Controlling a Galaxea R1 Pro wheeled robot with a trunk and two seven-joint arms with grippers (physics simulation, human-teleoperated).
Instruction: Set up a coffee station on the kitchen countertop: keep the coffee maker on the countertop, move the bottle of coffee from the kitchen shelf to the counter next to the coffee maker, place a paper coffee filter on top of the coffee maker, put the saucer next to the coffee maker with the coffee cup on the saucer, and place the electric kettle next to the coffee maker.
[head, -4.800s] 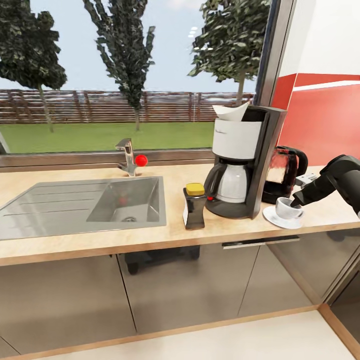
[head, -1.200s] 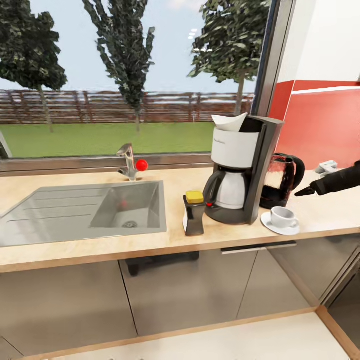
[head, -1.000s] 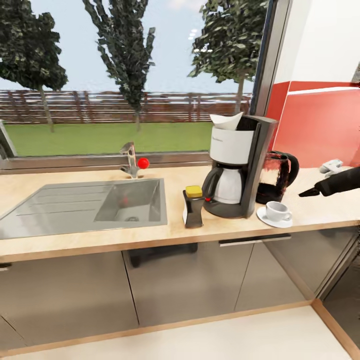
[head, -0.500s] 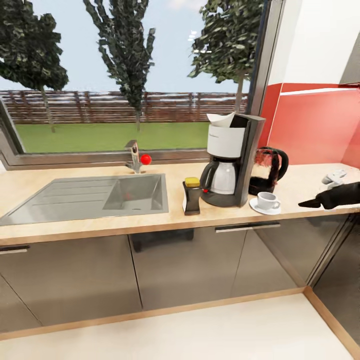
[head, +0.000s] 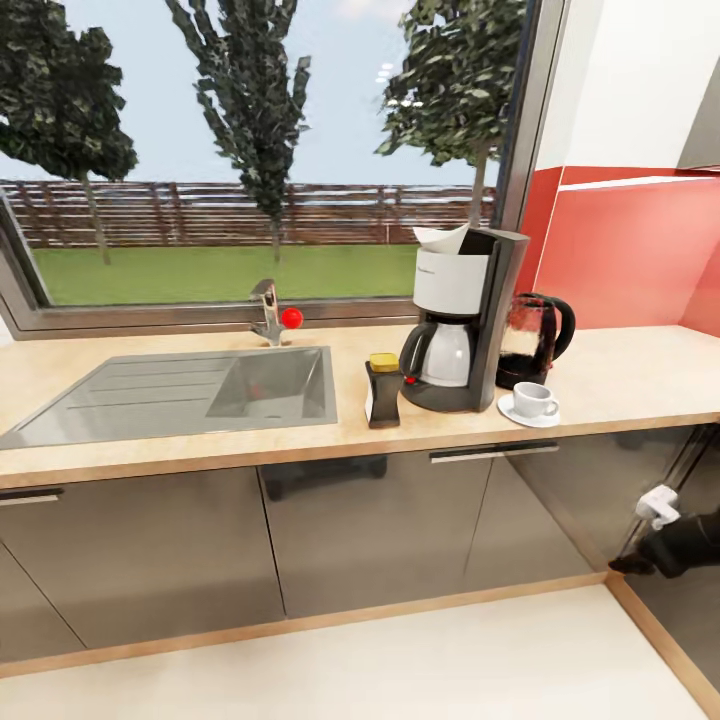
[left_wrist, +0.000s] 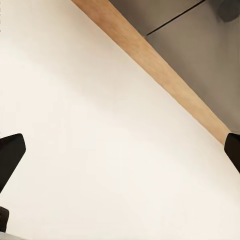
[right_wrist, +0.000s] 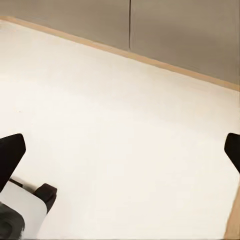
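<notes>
A kitchen counter (head: 620, 385) runs under a wide window, and the coffee maker (head: 462, 320) stands on it as the landmark. A white paper filter (head: 440, 238) sits on top of the coffee maker. The coffee bottle (head: 382, 390), dark with a yellow lid, stands just to the window-left of the coffee maker, near the sink (head: 180, 392). The kettle (head: 533, 340) stands just behind and to the other side of the coffee maker, and in front of the kettle a white cup (head: 535, 399) rests on its saucer (head: 528, 409), close to the coffee maker's base. Everything the task names appears to be in place, so the step in hand looks like finishing and backing away. The right gripper (right_wrist: 120, 160) hangs low, well below and far to the side of the coffee maker, by the cabinet fronts; its wrist view shows both fingers spread wide over bare floor, pinching nothing. The left gripper (left_wrist: 120, 165) is likewise spread wide over floor, empty. To finish well, the arms should stay low and clear of the counter edge, so nothing beside the coffee maker gets nudged.
</notes>
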